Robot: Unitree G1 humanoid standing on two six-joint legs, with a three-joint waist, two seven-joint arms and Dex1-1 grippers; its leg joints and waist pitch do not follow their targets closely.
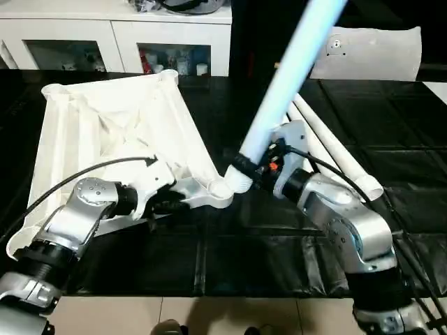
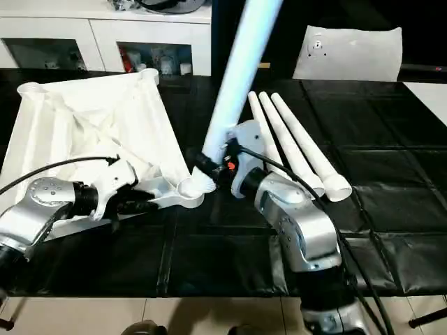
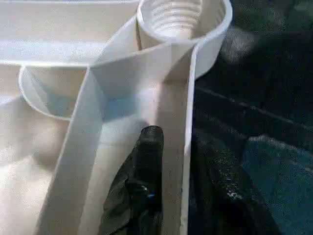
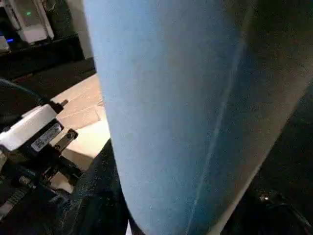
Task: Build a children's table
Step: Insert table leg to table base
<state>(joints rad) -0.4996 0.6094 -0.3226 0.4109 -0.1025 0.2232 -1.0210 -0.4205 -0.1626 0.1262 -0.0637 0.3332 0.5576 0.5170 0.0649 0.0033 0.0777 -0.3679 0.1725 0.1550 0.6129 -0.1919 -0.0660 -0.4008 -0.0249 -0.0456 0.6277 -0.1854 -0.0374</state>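
The children's table top (image 1: 119, 118) lies ribbed side up on the black mat, tilted, with its near corner socket (image 1: 220, 190) pointing toward me. My left gripper (image 1: 164, 204) is shut on the top's rim wall just behind that socket; one finger (image 3: 146, 166) sits inside the wall and the other outside. My right gripper (image 1: 242, 166) is shut on a long white leg (image 1: 286, 77) that slants up and away. The leg's threaded end (image 3: 171, 17) is just beside the corner socket. Three more legs (image 2: 293, 139) lie side by side on the mat to the right.
A white glass-door cabinet (image 1: 112, 42) stands behind the table. A flat white sheet with a round fitting (image 1: 370, 52) leans at the back right. The mat's front edge (image 1: 209, 296) runs just before me, with floor below it.
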